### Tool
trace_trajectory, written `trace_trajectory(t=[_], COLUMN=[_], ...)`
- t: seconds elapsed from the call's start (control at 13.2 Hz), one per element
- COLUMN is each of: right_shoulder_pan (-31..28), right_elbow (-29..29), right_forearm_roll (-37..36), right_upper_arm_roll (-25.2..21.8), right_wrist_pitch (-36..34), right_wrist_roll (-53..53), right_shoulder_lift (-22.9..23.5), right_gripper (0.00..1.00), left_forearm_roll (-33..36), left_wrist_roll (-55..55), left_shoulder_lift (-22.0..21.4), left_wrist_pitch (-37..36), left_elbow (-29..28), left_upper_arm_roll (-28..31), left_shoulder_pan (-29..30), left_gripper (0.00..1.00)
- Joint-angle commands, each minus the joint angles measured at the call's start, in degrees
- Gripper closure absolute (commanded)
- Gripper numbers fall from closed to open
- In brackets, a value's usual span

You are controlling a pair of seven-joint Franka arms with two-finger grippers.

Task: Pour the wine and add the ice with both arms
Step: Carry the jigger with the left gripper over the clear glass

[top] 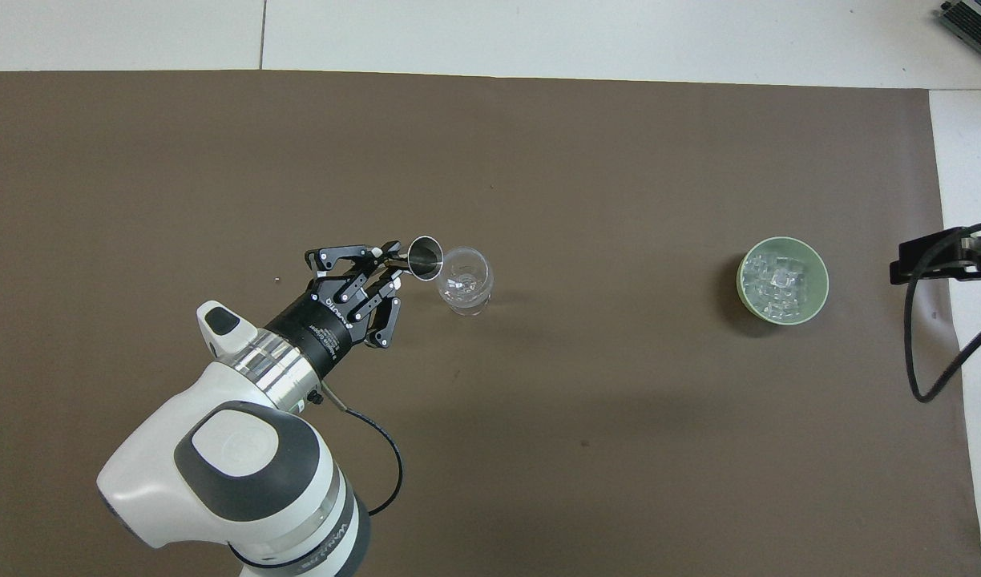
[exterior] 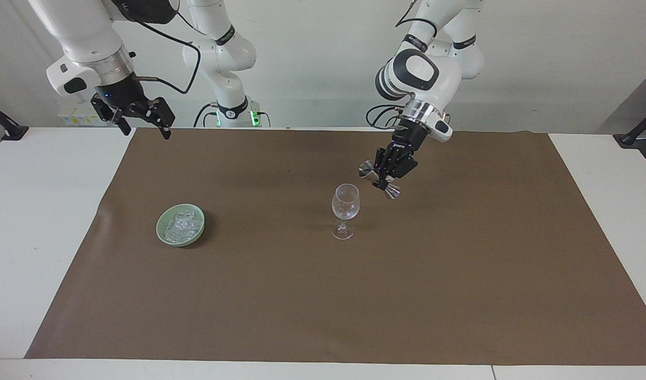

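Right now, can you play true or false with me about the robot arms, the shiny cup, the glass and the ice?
1. The left gripper holds a shiny metal measuring cup. True.
2. The measuring cup stands upright. False: it is tipped toward the wine glass.
3. The ice is in the wine glass. False: it lies in the green bowl.
4. The right gripper holds an ice cube. False: it is open and empty, waiting over the table's edge.
5. The wine glass stands upright on the brown mat. True.
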Motion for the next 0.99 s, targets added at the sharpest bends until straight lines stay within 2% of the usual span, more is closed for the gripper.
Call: trace_trajectory(t=[0.0, 0.38, 0.91], right_shoulder_pan=[-0.1, -0.1, -0.1], right_elbow=[-1.1, -1.1, -1.1], right_forearm_roll=[0.8, 0.8, 0.8], right_upper_arm_roll=[0.1, 0.1, 0.1], right_wrist_pitch=[-0.3, -0.4, -0.4], right_wrist_roll=[0.7, 0.7, 0.6], right_shoulder_lift=[-1.0, -1.0, -1.0], right_gripper=[0.00, 0.00, 0.00], left_forearm_roll=[0.2, 0.2, 6.9], left_wrist_roll=[4.8, 14.9, 15.8], left_shoulder_lift=[3.2, 3.6, 6.7], left_wrist_pitch=[3.8, 5.2, 12.2], left_elbow=[4.4, 4.5, 8.7], left_upper_arm_roll=[0.6, 0.5, 0.2], left_shoulder_pan=[-1.7, -2.4, -3.7], left_gripper=[1.00, 1.00, 1.00])
